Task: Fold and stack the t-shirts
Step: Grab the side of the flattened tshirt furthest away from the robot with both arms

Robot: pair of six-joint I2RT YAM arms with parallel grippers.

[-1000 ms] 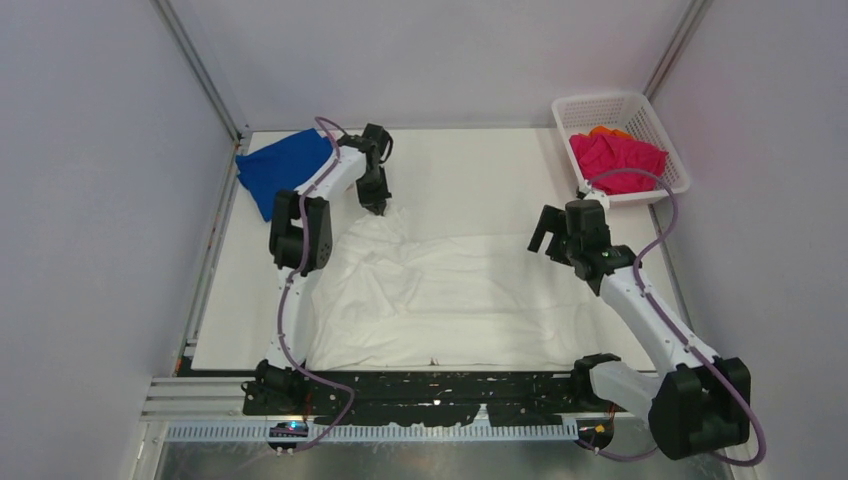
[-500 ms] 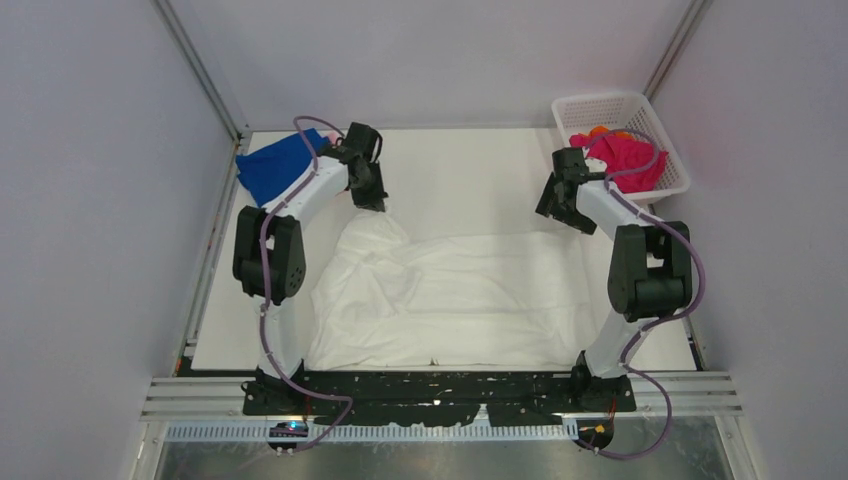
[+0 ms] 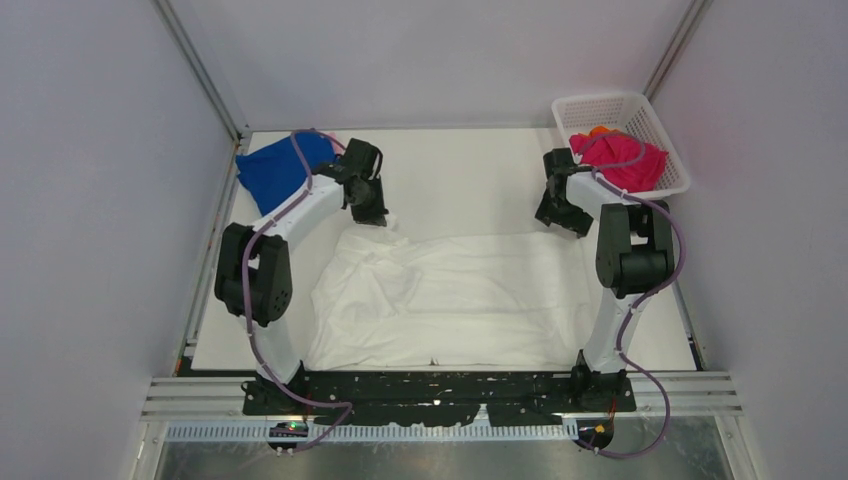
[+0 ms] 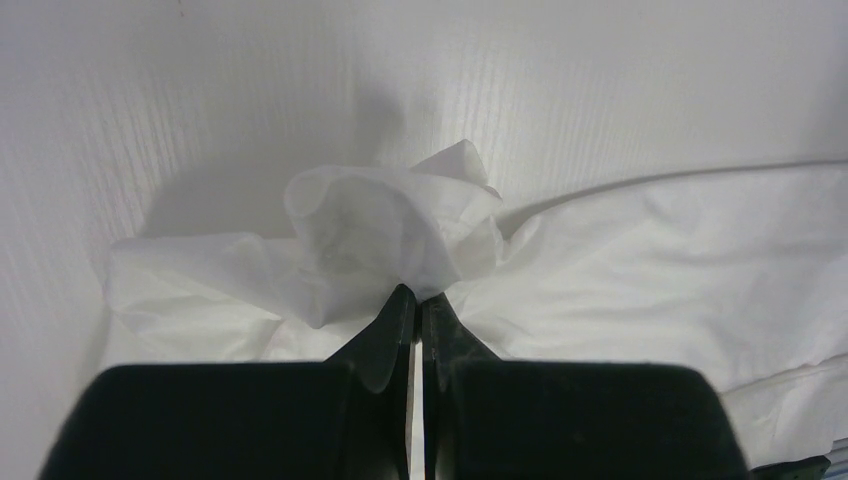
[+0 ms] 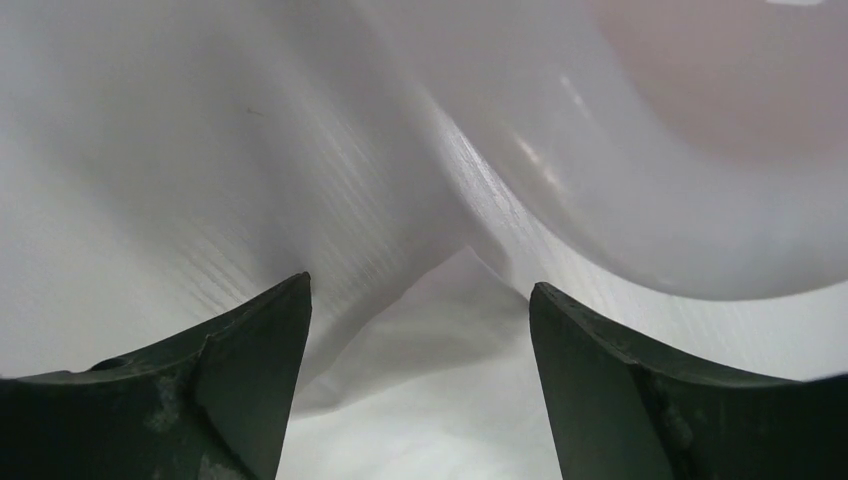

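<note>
Plain white cloth t-shirt (image 3: pixel 460 295) spread toward the near edge of the table (image 3: pixel 470 180) — long axis left-right.
Left gripper (image 4: pixel 415 297) is clenched on its far-left corner; right gripper (image 5: pixel 420 290) hangs released, jaws straddling the far-right corner just below.

From behind the arm bases (image 3: pixel 272 385) the top camera looks steeply down on the whole white t-shirt (image 3: pixel 450 295). The left wrist camera hangs close over its far-left corner, the right wrist one closer still at its far-right corner. All three share that cloth.
</note>
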